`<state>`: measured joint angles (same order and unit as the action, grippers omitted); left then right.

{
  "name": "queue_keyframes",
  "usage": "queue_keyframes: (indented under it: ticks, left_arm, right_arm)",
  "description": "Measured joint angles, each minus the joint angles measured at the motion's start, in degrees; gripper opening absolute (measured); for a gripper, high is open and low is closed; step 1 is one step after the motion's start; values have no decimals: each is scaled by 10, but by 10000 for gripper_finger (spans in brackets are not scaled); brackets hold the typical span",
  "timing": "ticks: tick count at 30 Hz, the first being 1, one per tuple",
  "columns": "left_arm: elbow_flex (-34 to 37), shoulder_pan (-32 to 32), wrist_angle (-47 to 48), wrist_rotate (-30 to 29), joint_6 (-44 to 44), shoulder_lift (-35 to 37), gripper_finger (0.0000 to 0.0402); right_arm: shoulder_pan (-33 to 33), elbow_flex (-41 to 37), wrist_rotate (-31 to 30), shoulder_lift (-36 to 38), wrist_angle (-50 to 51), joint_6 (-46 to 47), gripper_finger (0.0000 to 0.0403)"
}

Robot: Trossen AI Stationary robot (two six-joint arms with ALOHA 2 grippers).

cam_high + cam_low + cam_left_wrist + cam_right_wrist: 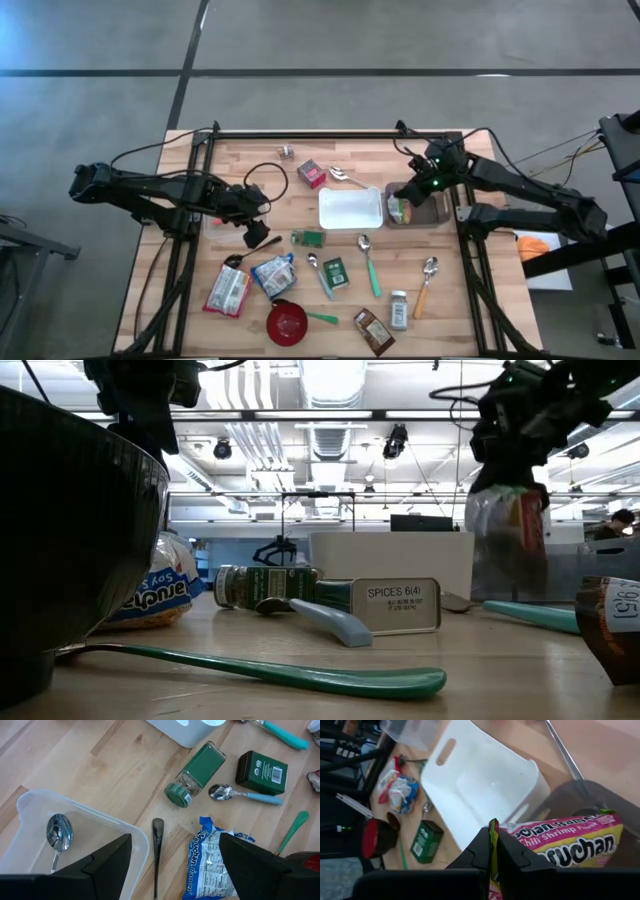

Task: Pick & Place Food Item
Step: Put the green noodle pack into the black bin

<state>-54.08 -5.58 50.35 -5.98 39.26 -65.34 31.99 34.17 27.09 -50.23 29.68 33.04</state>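
Observation:
My right gripper [493, 851] is shut on a pink Maruchan chili-shrimp ramen packet [560, 842] at the grey see-through tray [438, 212] on the table's right, beside the white bin [350, 207]. In the low view the packet [505, 540] hangs upright under that gripper [510, 430]. My left gripper [182, 870] hovers open on the table's left. It stands between a clear container [75, 827] holding a spoon [59, 832] and a blue ramen packet [210, 865], and it touches nothing. My right gripper pinches the packet's sealed end edge [493, 827] between its two fingers. The fingers slant down from the table's right side. The packet hangs upright below the fingers, its lower part down at the grey tray [580, 795]. I cannot tell whether it rests there.
Lying loose on the table's near half are a green spice jar [195, 775], a green box [262, 770], several spoons, a red bowl [287, 322], a red-and-white packet [228, 292] and small jars. A pink box [311, 174] lies at the far side.

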Motion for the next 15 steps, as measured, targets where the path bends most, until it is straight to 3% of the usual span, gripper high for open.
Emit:
queue_keyframes:
  ticks: [5, 15]
  left_arm:
    - [0, 0, -5, 0, 0, 0, 307]
    - [0, 0, -9, 0, 0, 0, 307]
  right_arm:
    - [0, -26, 0, -5, -52, 0, 8]
    - [1, -35, -24, -6, -65, 0, 8]
